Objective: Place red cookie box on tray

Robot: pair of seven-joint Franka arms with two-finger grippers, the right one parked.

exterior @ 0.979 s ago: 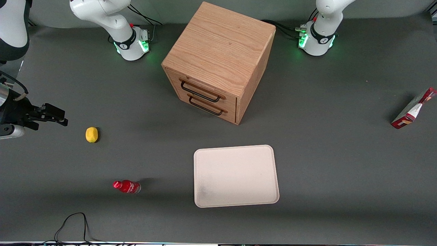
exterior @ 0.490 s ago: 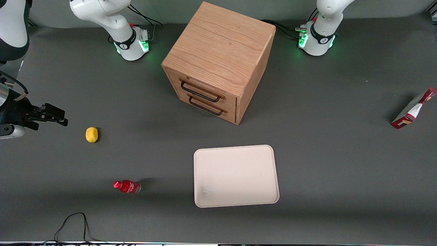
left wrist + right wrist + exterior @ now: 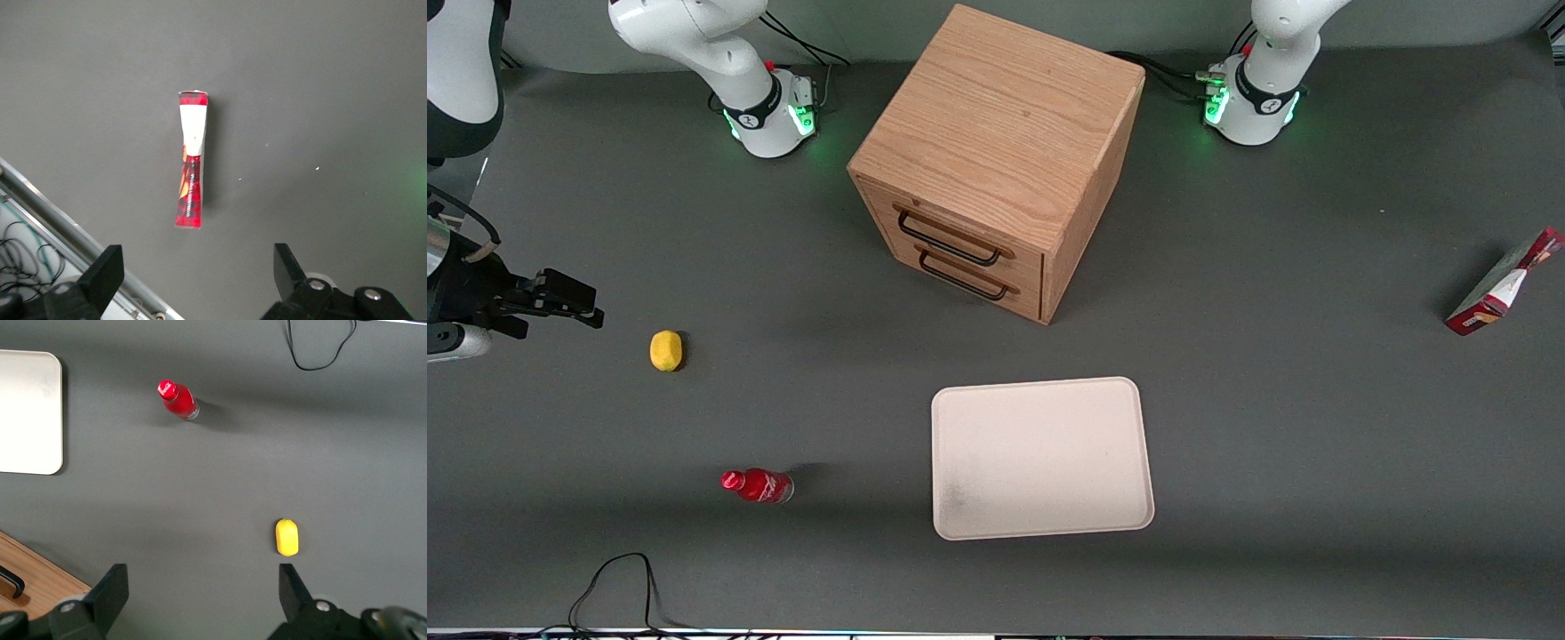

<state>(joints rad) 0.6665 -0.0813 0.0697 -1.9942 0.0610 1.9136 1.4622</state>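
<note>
Red cookie box (image 3: 191, 162), print unreadable, stands on edge beneath the wide-spread, empty gripper (image 3: 200, 283)

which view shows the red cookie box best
The left wrist view: the red cookie box lies whole on the grey table, in line with the open end effector above it. The front view shows it only small, at the working arm's end. The right wrist view misses it.
</note>
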